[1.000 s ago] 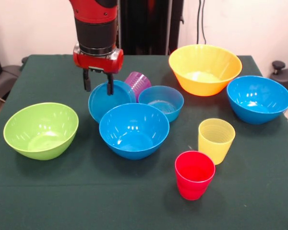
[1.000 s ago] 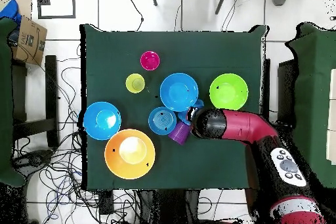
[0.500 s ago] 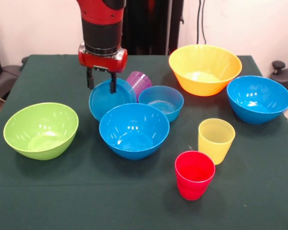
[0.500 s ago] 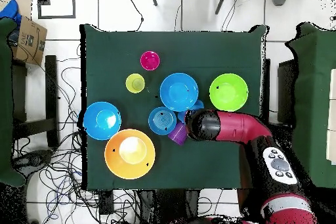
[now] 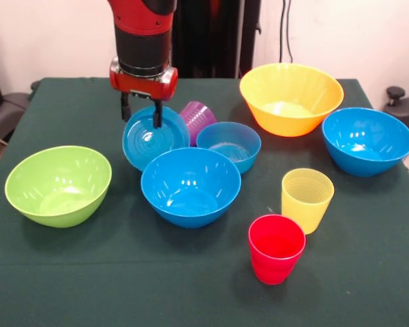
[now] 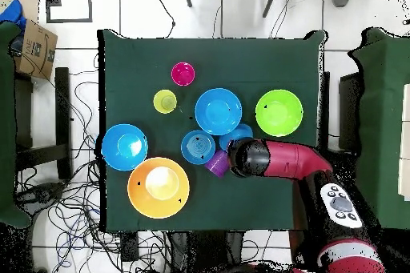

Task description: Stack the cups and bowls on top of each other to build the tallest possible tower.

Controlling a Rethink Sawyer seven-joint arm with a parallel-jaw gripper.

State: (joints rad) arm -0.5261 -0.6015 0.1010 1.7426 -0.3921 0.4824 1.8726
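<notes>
Tipping small blue bowl [image 5: 152, 138] back upright, pincer [image 5: 141, 114] open

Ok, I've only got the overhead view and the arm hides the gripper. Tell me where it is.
Observer: The gripper is at the top rim of a small blue bowl.
Operator: Give me that bowl's pose.
Observer: It is tipped steeply on edge, with its inside facing the large blue bowl in front of it.
Operator: Now the purple cup.
Observer: The purple cup lies on its side just behind the tipped bowl. I cannot tell whether they touch.
</notes>
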